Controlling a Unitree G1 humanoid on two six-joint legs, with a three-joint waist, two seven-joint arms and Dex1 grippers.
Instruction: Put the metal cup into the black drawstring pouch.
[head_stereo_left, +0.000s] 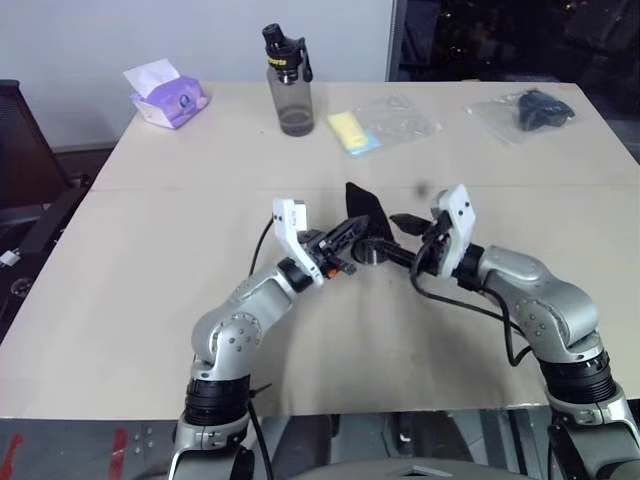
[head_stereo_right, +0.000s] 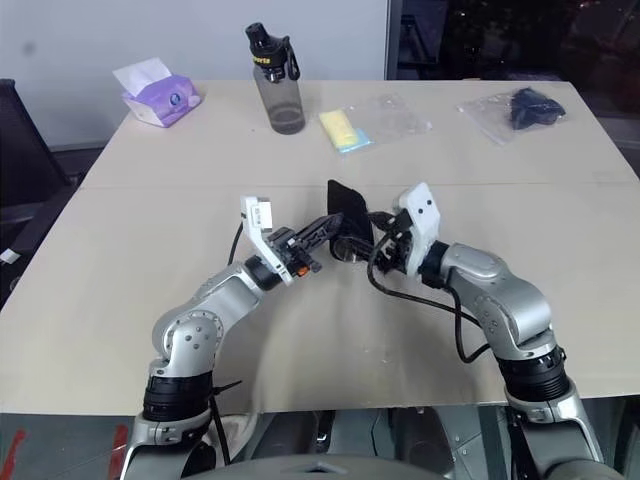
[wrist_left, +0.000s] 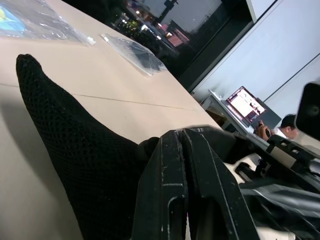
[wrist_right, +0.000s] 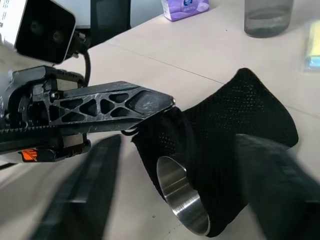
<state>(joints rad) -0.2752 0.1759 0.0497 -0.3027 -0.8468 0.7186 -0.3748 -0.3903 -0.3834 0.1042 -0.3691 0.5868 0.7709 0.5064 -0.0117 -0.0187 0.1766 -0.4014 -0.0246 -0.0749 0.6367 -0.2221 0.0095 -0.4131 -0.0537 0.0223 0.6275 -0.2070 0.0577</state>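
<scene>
The black drawstring pouch (head_stereo_left: 368, 212) is held up over the middle of the table, one corner pointing up. My left gripper (head_stereo_left: 350, 232) is shut on its edge, its two black fingers (wrist_left: 172, 170) pressed together on the mesh fabric (wrist_left: 75, 145). The metal cup (wrist_right: 185, 202) sits partly inside the pouch (wrist_right: 235, 120), its shiny rim and dark hollow showing at the mouth. My right gripper (head_stereo_left: 395, 240) comes in from the right, open, one finger (wrist_right: 85, 185) standing clear of the cup on one side and the other on the far side of the pouch.
At the back of the table stand a grey bottle with a black cap (head_stereo_left: 289, 85), a purple tissue pack (head_stereo_left: 168, 97), a yellow item in a clear bag (head_stereo_left: 355, 132) and a dark item in a clear bag (head_stereo_left: 530, 110). A black chair (head_stereo_left: 20, 150) is at the left.
</scene>
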